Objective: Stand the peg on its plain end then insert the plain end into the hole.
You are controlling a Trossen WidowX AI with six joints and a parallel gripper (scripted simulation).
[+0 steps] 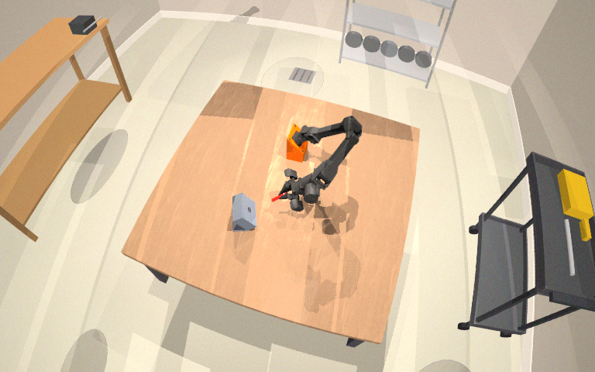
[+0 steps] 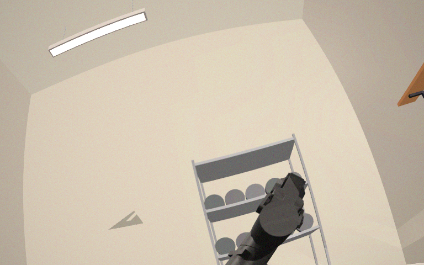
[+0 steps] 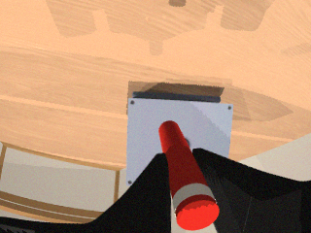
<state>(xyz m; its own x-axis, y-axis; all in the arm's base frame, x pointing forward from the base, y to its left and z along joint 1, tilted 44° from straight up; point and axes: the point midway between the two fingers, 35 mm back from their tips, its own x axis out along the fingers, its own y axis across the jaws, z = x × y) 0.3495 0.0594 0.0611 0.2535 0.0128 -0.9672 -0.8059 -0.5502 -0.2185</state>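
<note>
above a wooden table point(image 1: 197, 175) point(image 3: 49, 63), a black robot arm point(image 1: 339, 153) point(image 2: 278, 218) runs out from an orange block point(image 1: 295, 151), bends sharply at its elbow and folds back, its jaws point(image 1: 284, 193) aimed at a gray sloped panel point(image 1: 241, 212) point(image 3: 146, 131) standing on the tabletop. the jaws are closed on a red peg point(image 1: 276, 198) point(image 3: 181, 162), held tilted in the air, its plain end toward the panel and well apart from it in the top view. the white band point(image 3: 194, 191) sits near the opposite end. the panel's single hole point(image 1: 249, 210) point(image 3: 187, 142) does not hold the peg. behind, a metal rack point(image 1: 394, 25) point(image 2: 245, 151) carries round gray objects. in the wrist view, the peg covers most of the hole, leaving its alignment impossible to tell. the exterior view shows neither peg nor panel, while the arm blocks part of the rack and its lower portion is cut off.
</note>
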